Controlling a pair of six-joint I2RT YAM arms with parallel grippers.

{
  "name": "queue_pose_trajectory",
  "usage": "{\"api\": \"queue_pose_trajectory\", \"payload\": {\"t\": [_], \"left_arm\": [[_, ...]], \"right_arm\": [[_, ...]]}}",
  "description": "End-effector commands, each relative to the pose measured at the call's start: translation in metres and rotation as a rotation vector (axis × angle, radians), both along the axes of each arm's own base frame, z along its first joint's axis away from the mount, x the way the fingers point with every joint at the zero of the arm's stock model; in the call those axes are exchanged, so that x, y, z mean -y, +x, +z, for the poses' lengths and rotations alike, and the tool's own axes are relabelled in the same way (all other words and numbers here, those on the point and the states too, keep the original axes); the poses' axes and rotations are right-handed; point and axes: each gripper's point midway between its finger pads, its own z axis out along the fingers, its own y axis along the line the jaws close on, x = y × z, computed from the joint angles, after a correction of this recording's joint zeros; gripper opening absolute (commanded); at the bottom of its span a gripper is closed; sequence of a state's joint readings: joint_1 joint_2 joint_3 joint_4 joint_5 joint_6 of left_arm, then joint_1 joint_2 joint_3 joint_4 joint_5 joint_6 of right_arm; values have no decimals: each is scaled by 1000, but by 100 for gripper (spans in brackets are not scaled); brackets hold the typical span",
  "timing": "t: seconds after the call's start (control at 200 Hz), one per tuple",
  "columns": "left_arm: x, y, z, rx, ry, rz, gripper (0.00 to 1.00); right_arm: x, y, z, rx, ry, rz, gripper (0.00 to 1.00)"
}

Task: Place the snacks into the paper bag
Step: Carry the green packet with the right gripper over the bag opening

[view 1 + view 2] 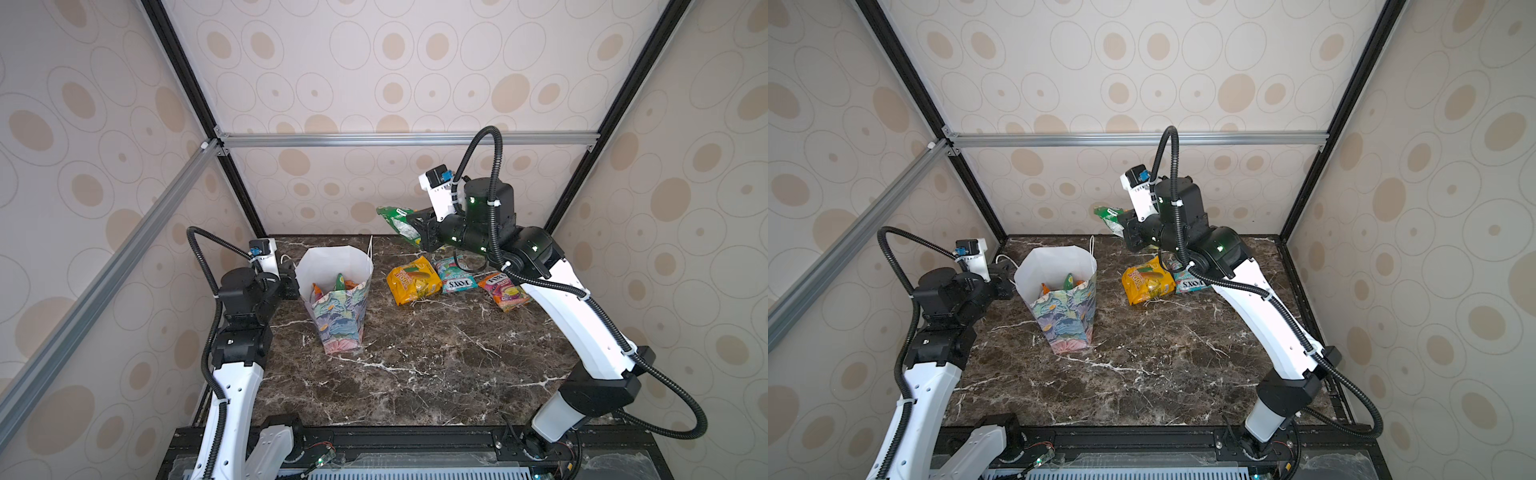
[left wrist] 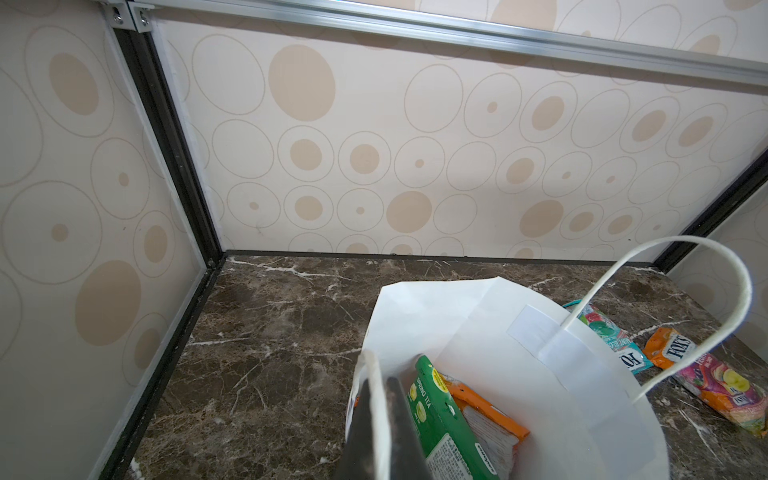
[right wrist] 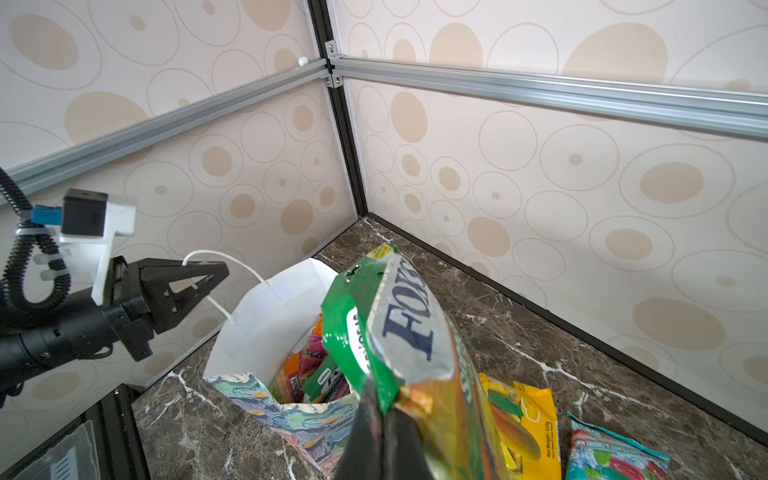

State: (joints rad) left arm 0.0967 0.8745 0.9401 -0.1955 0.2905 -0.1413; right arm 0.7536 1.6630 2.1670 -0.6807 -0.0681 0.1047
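Paper bag (image 1: 340, 324) upright, mouth open; several packets (image 2: 457, 419) inside. Left gripper (image 2: 380, 390) pinched together on bag's left edge; rim or handle, cannot tell. Right gripper (image 3: 380, 411) clamped on green packet (image 1: 397, 222), held aloft right of bag. Yellow packet (image 1: 413, 280), teal packet (image 1: 453, 274), orange packet (image 1: 505, 291) lie flat farther right.

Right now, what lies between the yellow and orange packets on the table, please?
The teal packet lies between the yellow packet and orange packet, in a top view.
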Motion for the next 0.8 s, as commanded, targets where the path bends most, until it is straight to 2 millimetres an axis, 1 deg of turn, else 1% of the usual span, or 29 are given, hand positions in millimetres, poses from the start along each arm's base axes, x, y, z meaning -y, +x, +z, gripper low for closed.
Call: {"api": "queue_pose_trajectory", "payload": {"t": [0.0,0.055,0.085,0.095,0.12,0.275,0.36,0.445,0.55,0.64,0.79], "left_arm": [[0,0,8,29,-2,-9,0],[1,-1,9,34,-2,-10,0],[0,-1,9,36,-3,-8,0],[0,-2,10,38,-2,-7,0],[0,-2,10,39,-2,-7,0],[1,-2,11,40,-3,-14,0],[2,-2,10,37,-4,-17,0],[1,-3,11,40,1,-10,0],[0,-3,12,45,2,-7,0],[0,-3,11,43,1,-9,0],[-1,-3,10,39,5,-2,0]], "right_arm": [[-18,-21,28,75,35,92,0],[-27,-26,33,89,39,118,0],[-34,-27,28,79,29,135,0],[-33,-31,38,98,46,141,0],[-36,-35,44,107,57,157,0],[-62,-50,51,115,70,242,0],[-79,-59,50,117,65,288,0],[-92,-63,46,114,66,310,0],[-103,-60,39,99,72,326,0],[-114,-55,26,80,58,341,0],[-137,-50,-1,25,42,368,0]]}}
